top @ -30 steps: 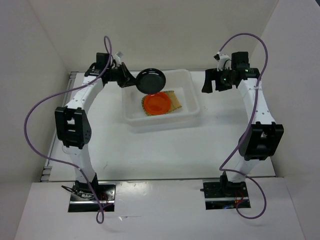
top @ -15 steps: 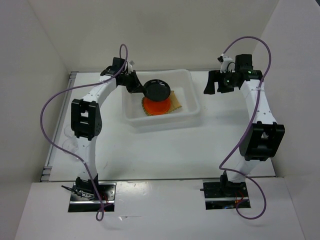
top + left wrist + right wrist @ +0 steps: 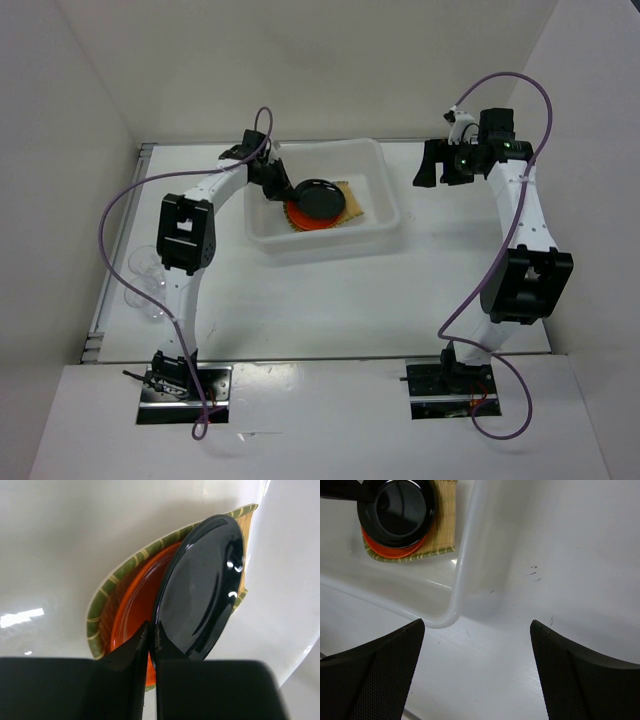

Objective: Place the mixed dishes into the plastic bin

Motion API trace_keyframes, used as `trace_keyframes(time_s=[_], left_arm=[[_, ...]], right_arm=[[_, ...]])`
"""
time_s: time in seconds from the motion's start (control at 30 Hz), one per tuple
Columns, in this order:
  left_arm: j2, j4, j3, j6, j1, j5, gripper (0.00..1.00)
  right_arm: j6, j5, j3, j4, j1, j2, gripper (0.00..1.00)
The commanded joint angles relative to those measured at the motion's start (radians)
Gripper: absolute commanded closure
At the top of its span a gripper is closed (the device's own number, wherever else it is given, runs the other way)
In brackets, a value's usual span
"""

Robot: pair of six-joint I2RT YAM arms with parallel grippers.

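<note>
The plastic bin [image 3: 322,244] stands at mid-table. Inside it lies the bamboo tray [image 3: 353,199] with the orange plate [image 3: 297,218] on top. My left gripper [image 3: 283,188] reaches into the bin from the left and is shut on the rim of the black plate [image 3: 320,198], which hangs tilted just over the orange plate. The left wrist view shows the black plate [image 3: 200,590] pinched at its edge by my left gripper [image 3: 151,630], over the orange plate [image 3: 132,617] and tray [image 3: 120,575]. My right gripper [image 3: 477,630] is open and empty beside the bin's corner [image 3: 461,565]. A clear glass cup [image 3: 143,263] sits on the table far left.
A second clear glass shape [image 3: 153,301] lies near the cup, left of the left arm. White walls close in the table on three sides. My right gripper [image 3: 440,165] hovers over bare table right of the bin.
My left gripper carried the black plate rightward and down into the bin, over the orange plate. The right arm shifted slightly to the right.
</note>
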Motion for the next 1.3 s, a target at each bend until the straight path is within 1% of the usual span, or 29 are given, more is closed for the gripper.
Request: trace_keyframes(time_s=[0.0, 0.03, 0.1, 0.13, 0.17, 0.2, 0.33, 0.43, 0.5, 0.53, 0.57, 0.6, 0.63, 0.67, 0.7, 0.73, 0.77, 0.8, 0.83, 0.87, 0.9, 0.93, 1.0, 1.03, 1.1, 1.23, 1.27], left_arm=[[-0.002, 0.022, 0.004, 0.001, -0.003, -0.019, 0.85], [-0.002, 0.022, 0.004, 0.001, -0.003, -0.029, 0.79], [-0.014, 0.01, 0.004, 0.001, -0.003, -0.041, 0.74], [-0.032, 0.001, 0.004, 0.001, -0.003, -0.058, 0.66], [-0.058, -0.008, 0.015, 0.001, -0.003, -0.073, 0.61], [-0.075, -0.028, 0.024, 0.001, -0.003, -0.09, 0.59], [-0.178, -0.064, 0.057, 0.001, 0.006, -0.173, 0.59], [-0.251, -0.114, 0.066, 0.013, 0.045, -0.182, 0.64], [-0.288, -0.151, 0.066, 0.03, 0.071, -0.207, 0.71], [-0.336, -0.162, 0.055, 0.045, 0.08, -0.22, 0.82], [-0.362, -0.185, 0.043, 0.045, 0.08, -0.249, 0.89], [-0.39, -0.2, 0.043, 0.059, 0.107, -0.263, 0.94], [-0.44, -0.235, 0.043, 0.074, 0.118, -0.277, 0.96], [-0.463, -0.258, 0.043, 0.084, 0.132, -0.299, 0.96], [-0.486, -0.28, 0.029, 0.093, 0.165, -0.299, 0.96], [-0.529, -0.315, 0.017, 0.111, 0.186, -0.299, 0.96], [-0.552, -0.329, -0.002, 0.12, 0.204, -0.308, 0.84], [-0.575, -0.329, -0.064, 0.12, 0.236, -0.319, 0.79], [-0.632, -0.329, -0.106, 0.133, 0.25, -0.319, 0.77], [-0.664, -0.329, -0.15, 0.133, 0.264, -0.319, 0.74], [-0.728, -0.315, -0.196, 0.133, 0.288, -0.319, 0.73], [-0.761, -0.303, -0.275, 0.133, 0.299, -0.319, 0.73], [-0.843, -0.303, -0.334, 0.122, 0.321, -0.332, 0.73], [-0.867, -0.303, -0.371, 0.122, 0.336, -0.333, 0.72], [-0.913, -0.343, -0.382, 0.136, 0.354, -0.358, 0.72], [-0.957, -0.406, -0.393, 0.17, 0.393, -0.377, 0.72], [-0.976, -0.415, -0.393, 0.18, 0.405, -0.377, 0.72]], right_arm=[[0.006, -0.018, -0.001, 0.021, -0.009, -0.047, 0.09], [0.006, -0.018, -0.001, 0.021, -0.009, -0.047, 0.09], [0.006, -0.027, -0.001, 0.021, -0.009, -0.047, 0.09], [0.006, -0.027, -0.01, 0.021, -0.009, -0.047, 0.09], [0.006, -0.027, -0.01, 0.021, -0.009, -0.047, 0.09], [0.006, -0.027, -0.01, 0.021, -0.009, -0.047, 0.09], [0.006, -0.036, -0.01, 0.021, -0.009, -0.047, 0.09], [0.006, -0.047, -0.01, 0.021, -0.009, -0.047, 0.09], [0.006, -0.059, -0.01, 0.021, -0.009, -0.038, 0.09], [0.006, -0.059, -0.01, 0.03, -0.009, -0.038, 0.09], [0.006, -0.059, -0.01, 0.03, -0.009, -0.038, 0.09], [0.006, -0.059, -0.01, 0.03, -0.009, -0.027, 0.16], [0.006, -0.076, -0.01, 0.03, -0.009, -0.027, 0.25], [-0.003, -0.076, -0.01, 0.03, 0.002, -0.027, 0.31], [-0.003, -0.076, -0.01, 0.039, 0.002, -0.027, 0.41], [-0.003, -0.076, -0.01, 0.039, 0.023, -0.027, 0.46], [-0.015, -0.061, -0.01, 0.048, 0.037, -0.018, 0.51], [-0.028, -0.05, 0.008, 0.048, 0.051, -0.006, 0.58], [-0.028, -0.017, 0.021, 0.048, 0.09, 0.004, 0.74], [-0.043, 0.009, 0.036, 0.048, 0.114, 0.033, 0.86], [-0.055, 0.043, 0.076, 0.059, 0.137, 0.048, 1.0], [-0.066, 0.107, 0.099, 0.059, 0.187, 0.066, 1.0], [-0.077, 0.183, 0.169, 0.07, 0.239, 0.123, 1.0], [-0.086, 0.248, 0.189, 0.088, 0.287, 0.143, 1.0], [-0.109, 0.321, 0.251, 0.097, 0.328, 0.215, 1.0], [-0.134, 0.416, 0.353, 0.119, 0.437, 0.339, 1.0], [-0.144, 0.425, 0.374, 0.128, 0.448, 0.393, 1.0]])
